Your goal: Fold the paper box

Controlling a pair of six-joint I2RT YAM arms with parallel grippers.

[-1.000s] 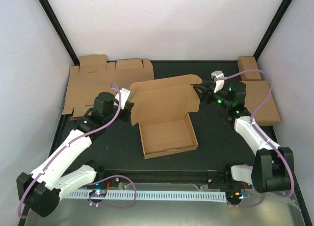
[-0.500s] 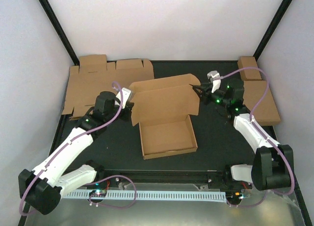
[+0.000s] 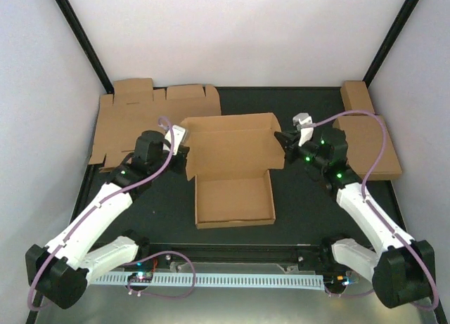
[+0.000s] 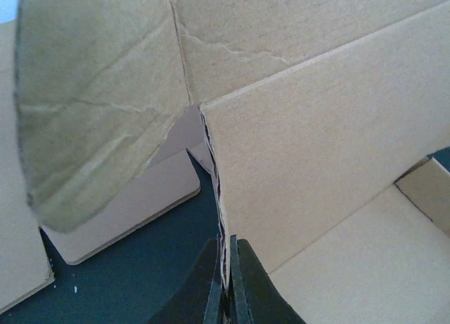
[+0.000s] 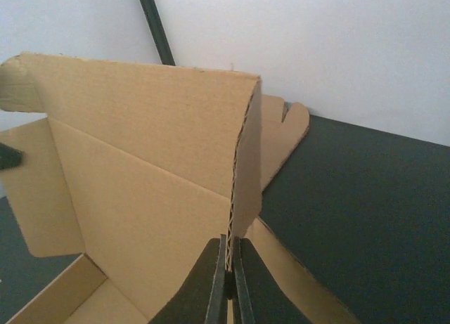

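Half-folded paper box [image 3: 234, 197] sat mid-way across the black table [image 3: 306, 204], lid [image 3: 232, 145] raised.
The left gripper [image 4: 226, 271] and right gripper [image 5: 228, 264] each pinched shut on a lid side edge; next, probably lowering it together.

A flat die-cut cardboard sheet [image 3: 140, 117] lies at the far left corner of the dark bench [image 3: 302, 197]. A small oblong brown box [image 3: 357, 97] sits at the far right corner. Just nearer, a larger closed cardboard box [image 3: 373, 152] lies along the right edge.
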